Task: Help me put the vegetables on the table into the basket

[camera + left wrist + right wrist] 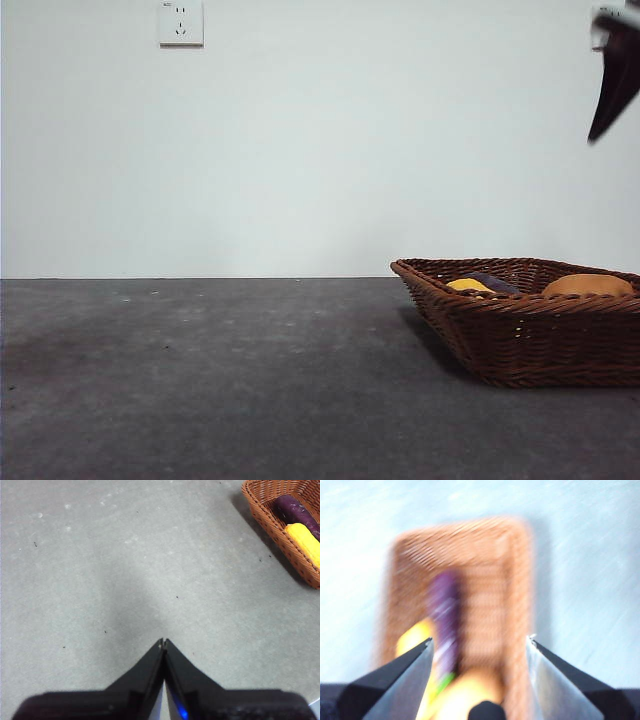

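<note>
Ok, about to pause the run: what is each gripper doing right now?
Left gripper: shut, empty, over the bare table.
Right gripper: open, empty, above the basket.

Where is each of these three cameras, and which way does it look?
Front view: low at table height, looking level across the dark grey table at the brown woven wicker basket; one black arm tip shows in a top corner.
Left wrist view: on the left arm, looking down at bare table; left gripper, fingers shut.
Right wrist view: on the right arm, blurred, above the basket; right gripper, fingers open.
Shared: all show the basket holding the yellow corn cob and purple eggplant.
</note>
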